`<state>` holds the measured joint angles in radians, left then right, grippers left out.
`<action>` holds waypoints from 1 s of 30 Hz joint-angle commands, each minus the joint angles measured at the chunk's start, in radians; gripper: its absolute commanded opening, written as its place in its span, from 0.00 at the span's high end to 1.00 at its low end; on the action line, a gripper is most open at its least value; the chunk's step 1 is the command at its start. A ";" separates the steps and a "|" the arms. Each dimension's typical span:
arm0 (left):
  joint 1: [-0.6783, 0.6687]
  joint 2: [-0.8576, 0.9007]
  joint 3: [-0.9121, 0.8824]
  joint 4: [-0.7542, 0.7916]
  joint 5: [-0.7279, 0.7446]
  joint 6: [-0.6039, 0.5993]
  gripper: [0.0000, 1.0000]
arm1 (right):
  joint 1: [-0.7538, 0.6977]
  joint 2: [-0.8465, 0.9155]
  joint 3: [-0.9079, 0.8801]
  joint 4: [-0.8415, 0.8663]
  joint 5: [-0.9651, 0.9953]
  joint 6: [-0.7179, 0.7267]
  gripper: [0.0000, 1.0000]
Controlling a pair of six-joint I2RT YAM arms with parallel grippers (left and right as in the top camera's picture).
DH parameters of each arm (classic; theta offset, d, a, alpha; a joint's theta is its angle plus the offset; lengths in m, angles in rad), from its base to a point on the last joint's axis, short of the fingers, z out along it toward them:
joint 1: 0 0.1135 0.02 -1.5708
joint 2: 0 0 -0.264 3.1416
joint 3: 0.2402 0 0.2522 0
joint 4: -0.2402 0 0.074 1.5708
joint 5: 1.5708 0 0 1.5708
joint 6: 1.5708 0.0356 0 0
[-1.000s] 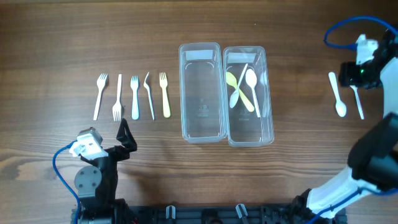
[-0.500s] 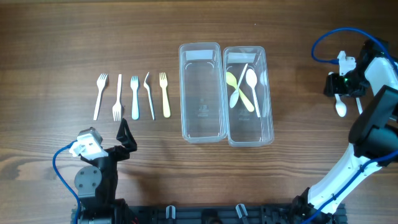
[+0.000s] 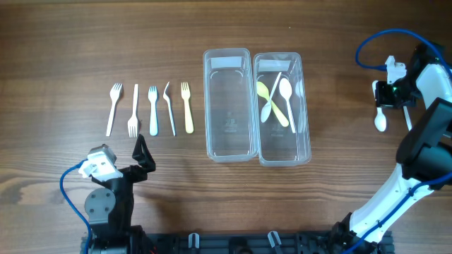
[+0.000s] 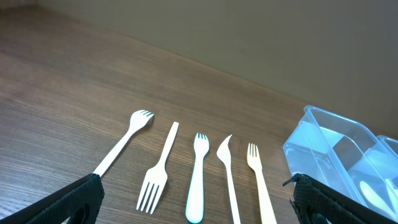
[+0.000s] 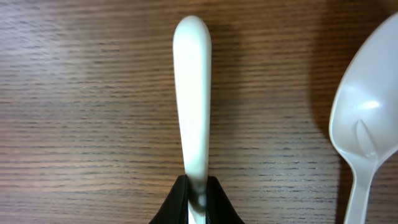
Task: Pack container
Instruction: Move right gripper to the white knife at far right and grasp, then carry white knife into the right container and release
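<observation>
Two clear containers stand side by side at mid-table: the left one (image 3: 210, 106) holds nothing, the right one (image 3: 306, 120) holds a yellow spoon (image 3: 272, 102) and white spoons. My right gripper (image 5: 198, 193) is shut on the handle of a white spoon (image 5: 191, 93), close to the wood at the far right (image 3: 381, 118). A second white spoon (image 5: 367, 118) lies just beside it. My left gripper (image 4: 196, 208) stands open near the front left, in front of a row of several forks (image 4: 200, 177), with nothing between its fingers.
The forks (image 3: 152, 109) lie in a line left of the containers, one of them yellow (image 3: 187, 107). A blue cable loops over the right arm (image 3: 424, 92), and the table's right edge is close by.
My right gripper has moved left and down over the white spoon and shut on its handle. The spoon has shifted slightly left. The left arm has not moved.
</observation>
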<state>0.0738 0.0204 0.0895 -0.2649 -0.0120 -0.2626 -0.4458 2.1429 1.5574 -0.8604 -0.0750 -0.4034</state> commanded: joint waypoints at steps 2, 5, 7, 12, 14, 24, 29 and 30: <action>-0.005 -0.006 -0.007 0.003 0.016 0.024 0.00 | 0.034 -0.062 0.064 -0.024 -0.134 0.045 0.96; -0.005 -0.006 -0.007 0.003 0.016 0.024 0.00 | 0.064 -0.129 0.081 -0.026 -0.137 0.068 0.96; -0.005 -0.006 -0.007 0.003 0.016 0.024 0.00 | 0.085 -0.174 0.081 -0.026 -0.136 0.068 0.96; -0.005 -0.006 -0.007 0.003 0.016 0.024 0.00 | 0.107 -0.214 0.081 -0.043 -0.164 0.110 0.96; -0.005 -0.006 -0.007 0.003 0.016 0.024 0.00 | 0.119 -0.219 0.081 -0.053 -0.242 0.117 0.96; -0.005 -0.006 -0.007 0.003 0.016 0.024 0.00 | 0.314 -0.220 0.081 -0.137 -0.406 0.172 0.96; -0.005 -0.006 -0.007 0.003 0.016 0.024 0.00 | 0.426 -0.221 0.081 -0.148 -0.457 0.209 0.96; -0.005 -0.006 -0.007 0.003 0.016 0.024 0.00 | 0.444 -0.221 0.081 -0.151 -0.458 0.224 0.96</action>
<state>0.0738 0.0204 0.0895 -0.2646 -0.0120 -0.2626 -0.0570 1.9251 1.6245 -1.0019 -0.4652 -0.2317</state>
